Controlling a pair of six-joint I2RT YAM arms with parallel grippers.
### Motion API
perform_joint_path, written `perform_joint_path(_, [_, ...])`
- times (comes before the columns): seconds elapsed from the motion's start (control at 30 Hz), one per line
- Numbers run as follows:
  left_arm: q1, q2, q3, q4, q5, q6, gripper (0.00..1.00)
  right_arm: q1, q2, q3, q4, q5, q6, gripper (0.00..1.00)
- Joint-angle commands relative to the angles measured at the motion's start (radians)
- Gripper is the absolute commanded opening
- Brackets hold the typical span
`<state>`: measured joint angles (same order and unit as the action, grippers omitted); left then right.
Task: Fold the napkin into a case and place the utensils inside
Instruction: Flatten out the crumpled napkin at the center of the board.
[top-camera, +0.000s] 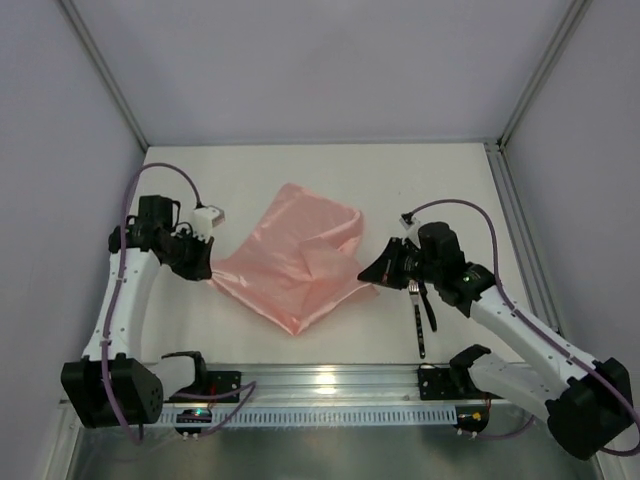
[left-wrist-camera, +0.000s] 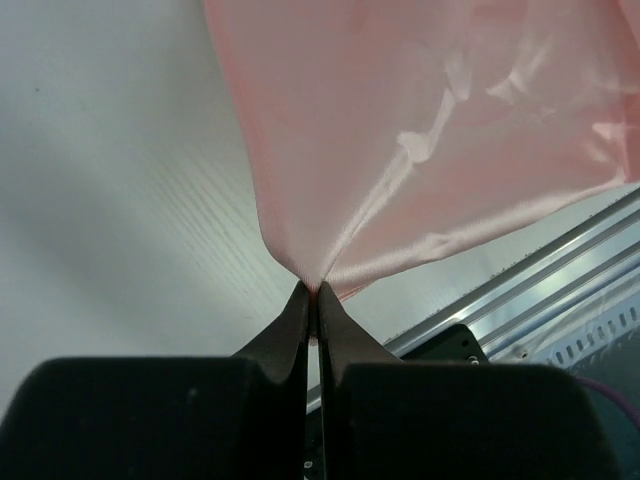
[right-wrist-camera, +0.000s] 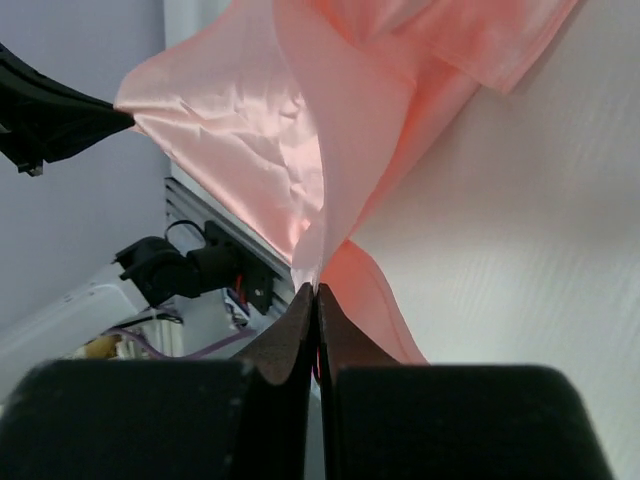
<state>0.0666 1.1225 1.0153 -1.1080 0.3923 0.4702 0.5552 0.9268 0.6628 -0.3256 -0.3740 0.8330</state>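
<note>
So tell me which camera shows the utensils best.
The top external view: the utensils lie on the table, to the right of the napkin in that view, with the fork's pale tines visible. Both wrist views show only pinched napkin, no utensils.

I work in a lab test cell: a white counter (top-camera: 300, 170) boxed in by plain pale walls (top-camera: 320, 60) on metal posts (top-camera: 105, 75), an aluminium rail (top-camera: 330, 380) along its near edge, purple cables (top-camera: 162, 167) looping free.

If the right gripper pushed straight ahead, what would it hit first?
The napkin it is pinching lies right ahead of the right gripper; beyond it, probably the table top, though depth is unclear.
</note>
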Motion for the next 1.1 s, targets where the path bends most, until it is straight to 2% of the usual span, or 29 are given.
perform_joint_path(0.0, [0.016,0.098,0.171,0.016,0.069,-0.044,0.00,-0.148,0.134,0.027,0.196,-0.241,0.068,0.04])
perform_joint_path(0.03, [0.016,0.137,0.221,0.060,0.057,-0.091,0.00,-0.168,0.276,0.166,0.182,-0.238,-0.016,0.04])
perform_joint_path(0.1, [0.016,0.272,0.340,0.094,0.021,-0.128,0.00,-0.190,0.435,0.361,0.116,-0.223,-0.092,0.04])
perform_joint_path(0.13, [0.016,0.320,0.490,0.106,0.002,-0.151,0.00,-0.210,0.598,0.588,0.096,-0.235,-0.113,0.04])
perform_joint_path(0.2, [0.016,0.449,0.665,0.128,-0.075,-0.206,0.00,-0.233,0.757,0.841,0.047,-0.285,-0.098,0.04])
perform_joint_path(0.23, [0.018,0.486,0.838,0.135,-0.098,-0.226,0.00,-0.260,0.906,1.117,0.025,-0.287,-0.078,0.04])
perform_joint_path(0.3, [0.016,0.578,1.001,0.175,-0.177,-0.287,0.00,-0.291,1.060,1.420,-0.019,-0.270,0.013,0.04])
perform_joint_path(0.33, [0.016,0.603,1.149,0.191,-0.199,-0.309,0.00,-0.308,1.134,1.707,-0.006,-0.264,0.061,0.04])
perform_joint_path(0.37, [0.016,0.624,1.213,0.209,-0.222,-0.347,0.00,-0.342,1.258,1.832,0.028,-0.253,0.187,0.04])
perform_joint_path(0.43, [0.018,0.663,1.307,0.279,-0.225,-0.376,0.00,-0.376,1.323,1.961,0.259,-0.217,0.346,0.04])
perform_joint_path(0.5, [0.018,0.672,1.381,0.356,-0.245,-0.396,0.00,-0.417,1.313,1.905,0.452,-0.174,0.501,0.04])
perform_joint_path(0.63, [0.018,0.689,1.404,0.395,-0.218,-0.378,0.00,-0.446,1.244,1.861,0.421,-0.160,0.399,0.04])
perform_joint_path(0.73, [0.018,0.663,1.291,0.413,-0.182,-0.358,0.00,-0.454,1.166,1.714,0.401,-0.210,0.325,0.04])
perform_joint_path(0.77, [0.018,0.654,1.199,0.413,-0.164,-0.351,0.00,-0.454,1.149,1.668,0.373,-0.226,0.304,0.04])
perform_joint_path(0.87, [0.018,0.558,0.990,0.438,-0.096,-0.320,0.00,-0.451,1.049,1.394,0.345,-0.269,0.201,0.04])
perform_joint_path(0.9, [0.018,0.525,0.824,0.450,-0.092,-0.296,0.00,-0.446,0.979,1.192,0.356,-0.272,0.166,0.04])
perform_joint_path(0.97, [0.019,0.429,0.658,0.480,-0.092,-0.268,0.00,-0.442,0.913,0.993,0.407,-0.290,0.132,0.04])
perform_joint_path(1.0, [0.018,0.398,0.502,0.490,-0.090,-0.254,0.00,-0.439,0.859,0.816,0.413,-0.293,0.114,0.04])
perform_joint_path(1.07, [0.019,0.320,0.363,0.491,-0.079,-0.223,0.00,-0.437,0.813,0.650,0.437,-0.287,0.063,0.04])
